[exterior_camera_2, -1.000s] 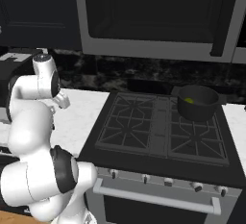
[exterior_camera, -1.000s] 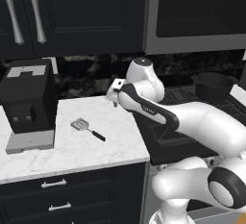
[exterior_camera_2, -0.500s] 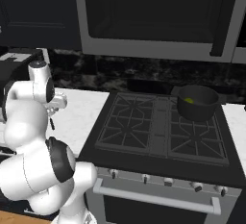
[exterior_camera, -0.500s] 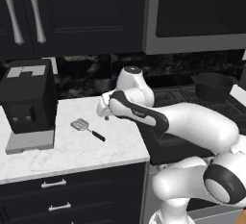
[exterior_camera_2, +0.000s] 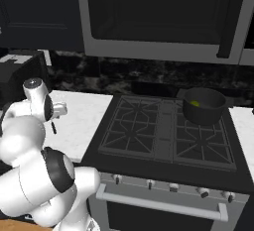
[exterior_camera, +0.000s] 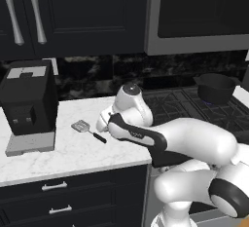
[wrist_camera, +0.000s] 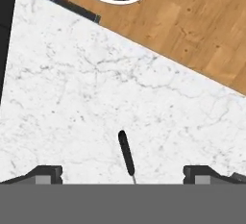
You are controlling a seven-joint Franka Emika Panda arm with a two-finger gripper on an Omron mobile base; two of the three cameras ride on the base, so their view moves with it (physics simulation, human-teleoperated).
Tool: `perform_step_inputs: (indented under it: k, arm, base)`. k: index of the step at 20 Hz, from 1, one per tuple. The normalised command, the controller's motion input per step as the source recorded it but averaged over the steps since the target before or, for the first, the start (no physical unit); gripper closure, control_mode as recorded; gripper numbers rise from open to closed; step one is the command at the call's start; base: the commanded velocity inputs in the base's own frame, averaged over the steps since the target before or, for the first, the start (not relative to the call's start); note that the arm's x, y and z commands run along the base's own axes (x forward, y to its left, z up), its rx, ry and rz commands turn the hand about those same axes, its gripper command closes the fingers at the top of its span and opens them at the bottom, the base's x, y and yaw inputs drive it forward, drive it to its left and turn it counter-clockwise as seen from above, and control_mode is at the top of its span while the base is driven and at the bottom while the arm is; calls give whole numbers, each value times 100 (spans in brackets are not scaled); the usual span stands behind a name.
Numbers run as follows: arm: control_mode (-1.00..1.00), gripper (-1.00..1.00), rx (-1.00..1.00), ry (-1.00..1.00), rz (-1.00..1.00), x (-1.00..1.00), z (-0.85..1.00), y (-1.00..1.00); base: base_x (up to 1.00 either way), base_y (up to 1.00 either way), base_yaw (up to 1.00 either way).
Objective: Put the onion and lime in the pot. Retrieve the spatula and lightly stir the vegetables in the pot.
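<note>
The spatula [exterior_camera: 82, 126] lies flat on the white marble counter [exterior_camera: 58, 160], silver slotted head to the left, black handle [wrist_camera: 126, 153] running right. My gripper [wrist_camera: 124, 175] hangs open just above the handle, its dark fingertips [wrist_camera: 45, 173] set wide on either side and touching nothing. In the left base view the hand [exterior_camera: 103, 122] sits right beside the spatula's handle. The dark pot [exterior_camera_2: 203, 105] stands on the stove's back right burner with the yellow-green lime [exterior_camera_2: 196, 103] inside. The onion is hidden.
A boxy black appliance [exterior_camera: 28, 102] stands on the counter left of the spatula. The black stove [exterior_camera_2: 163, 136] lies to the right of the counter. Dark cabinets [exterior_camera: 73, 11] and a microwave [exterior_camera_2: 154, 12] hang overhead. Wooden floor [wrist_camera: 192, 26] shows past the counter edge.
The arm has swung left and down from above the counter's right side, bringing the open hand over the spatula's handle. The spatula and pot have not moved.
</note>
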Motion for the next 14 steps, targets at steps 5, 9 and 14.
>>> perform_step_inputs:
  k: [5, 9, 14]
  arm:
    - [-100, -100, 0, -11, 17, 4, -37, 9]
    - [-100, -100, 0, -1, 18, 14, -26, 23]
    - [-100, -100, -1, 0, 6, 28, -19, 17]
  base:
    - [0, 0, 0]
    - [0, 0, 0]
    - [0, 0, 0]
